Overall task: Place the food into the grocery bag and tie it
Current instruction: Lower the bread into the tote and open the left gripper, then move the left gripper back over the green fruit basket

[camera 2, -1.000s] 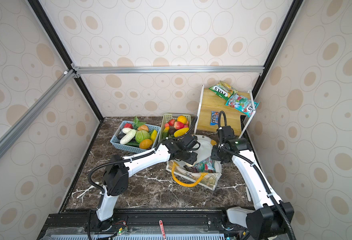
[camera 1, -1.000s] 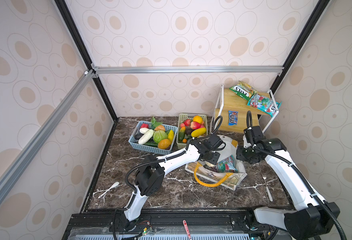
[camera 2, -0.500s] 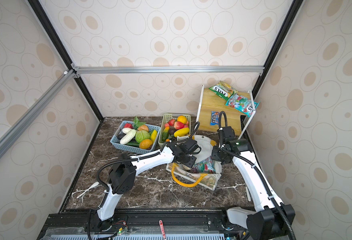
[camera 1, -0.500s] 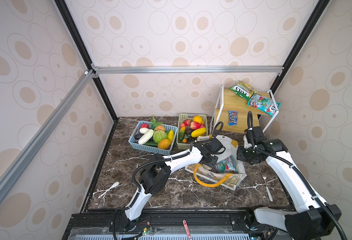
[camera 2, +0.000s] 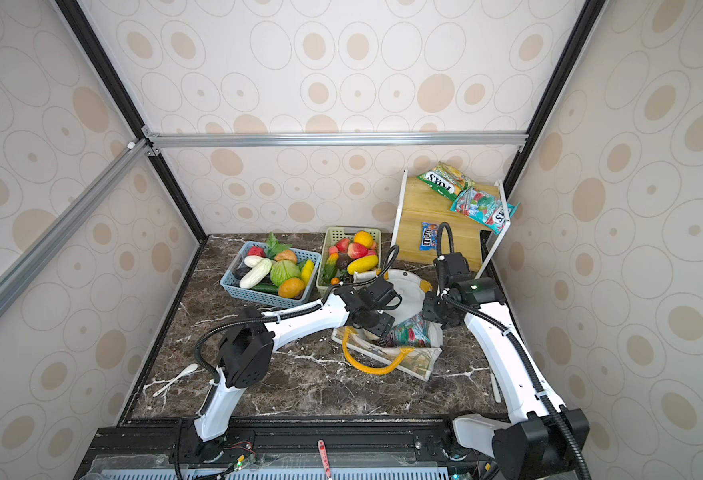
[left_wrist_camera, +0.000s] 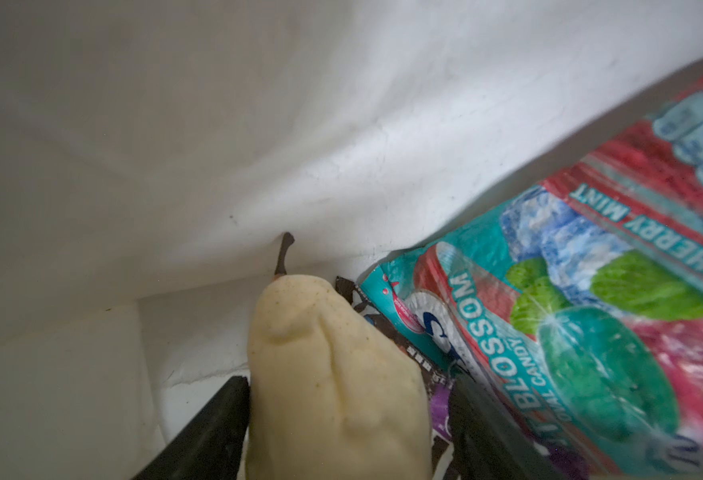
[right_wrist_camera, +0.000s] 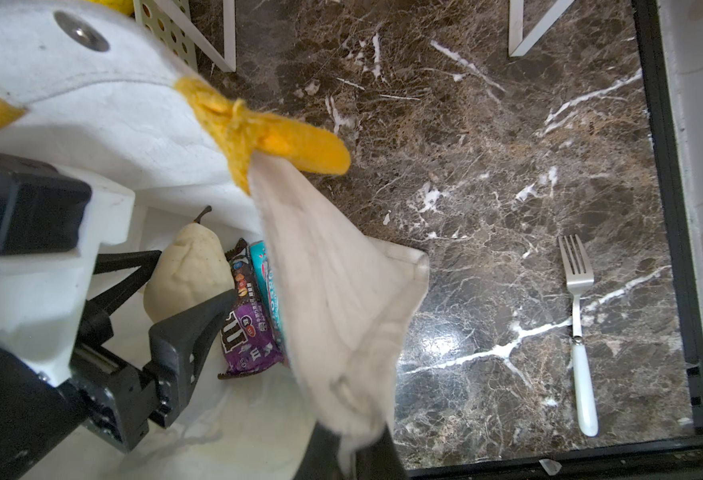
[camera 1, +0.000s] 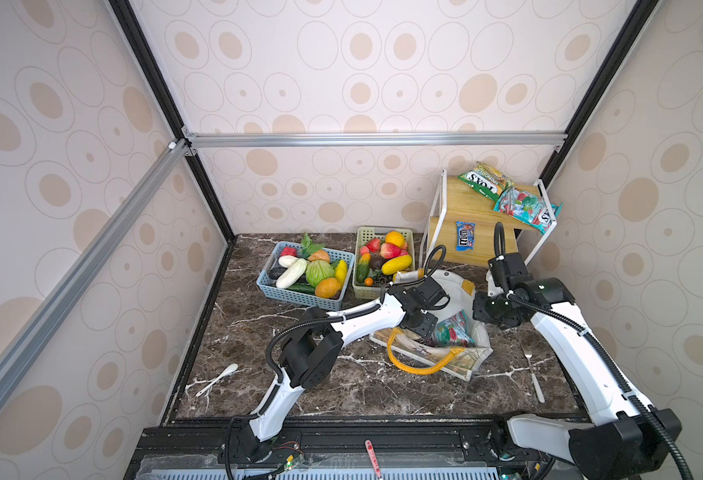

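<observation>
**Item 1, left claw** [left_wrist_camera: 350, 380]: I have it down inside the grocery bag [right_wrist_camera: 341, 291]. Its jaws are spread wider than the pale pear [right_wrist_camera: 188, 266] lying between them. One finger touches the fruit and the other stands clear of it. I read the pear as let go, resting on the bag floor.

**Item 2, right claw** [right_wrist_camera: 350, 451]: It is pinched tight on a fold of the bag's wall and lifts that side, so the mouth gapes toward the left claw.

**Item 3, contents:**
- The teal candy packet [left_wrist_camera: 570, 332] lies just beside the left claw's clear finger.
- The purple packet [right_wrist_camera: 246, 332] lies between that packet and the pear, partly under the same finger.

**Risks, as I judge them:**
- If I draw the left claw out crooked, the touching finger could drag the pear along, or the other could catch the purple packet.
- If the right claw's pinch slips, the wall drops onto the left claw and closes the mouth.
- The yellow handle [right_wrist_camera: 283, 141], stitched to the lifted wall, could snag the left claw as it comes out.

**Not made out:**
- I cannot see the bag floor beyond the pear, or anything beneath the packets.
- The right claw's fingertips are cut off at the frame edge and buried in cloth.
- In both top views the left claw's jaws are hidden below the bag's rim.
- Fruit and vegetables [camera 1: 320, 272] wait well behind the left claw in the blue basket [camera 1: 296, 297] and green basket [camera 1: 360, 291]. They are too heaped for me to count.
</observation>
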